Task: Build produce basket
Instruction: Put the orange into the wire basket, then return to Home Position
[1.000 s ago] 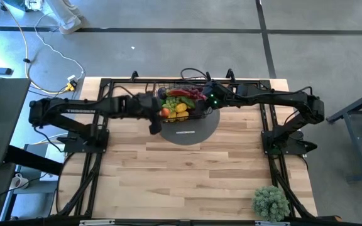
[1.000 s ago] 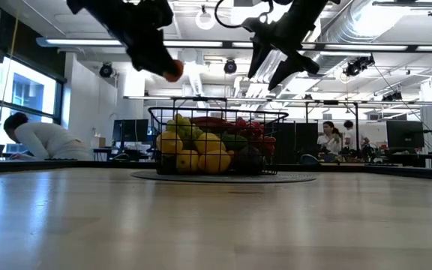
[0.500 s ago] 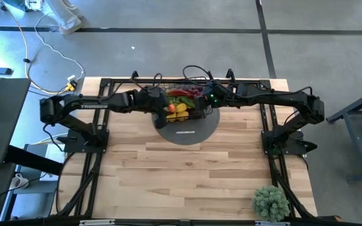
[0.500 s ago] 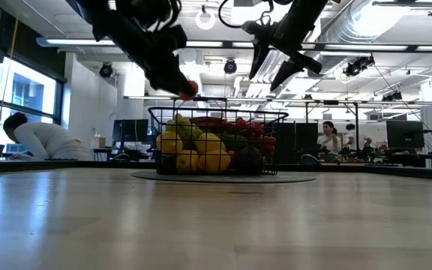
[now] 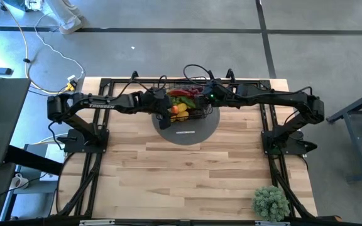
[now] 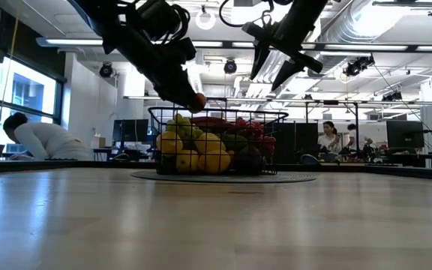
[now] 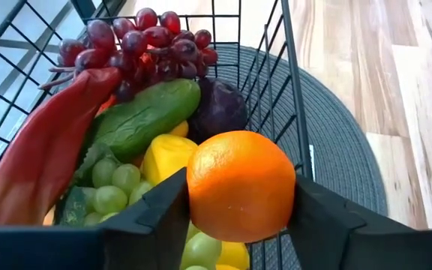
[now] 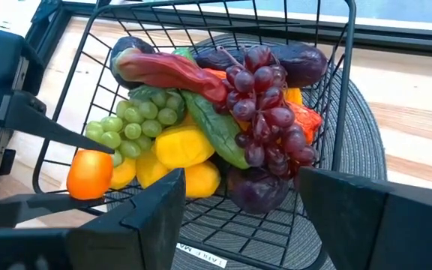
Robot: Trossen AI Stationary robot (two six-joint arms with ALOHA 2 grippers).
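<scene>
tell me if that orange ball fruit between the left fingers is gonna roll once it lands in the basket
Probably a little. The orange is smooth and round, so it may slip from the left gripper easily. The basket is already heaped with lemons and grapes, an uneven bed, so it would likely settle into a dip. The wire walls should stop it escaping.

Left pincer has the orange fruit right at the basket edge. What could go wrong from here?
1. The round orange toy fruit in the left pincer sits over the black wire-mesh basket's rim; released here, it may fall onto the round grey woven mat.
2. The produce pile is already heaped, so the fruit could roll off.
3. The right pincer hovers open close above the basket, so the arms could collide.
</scene>
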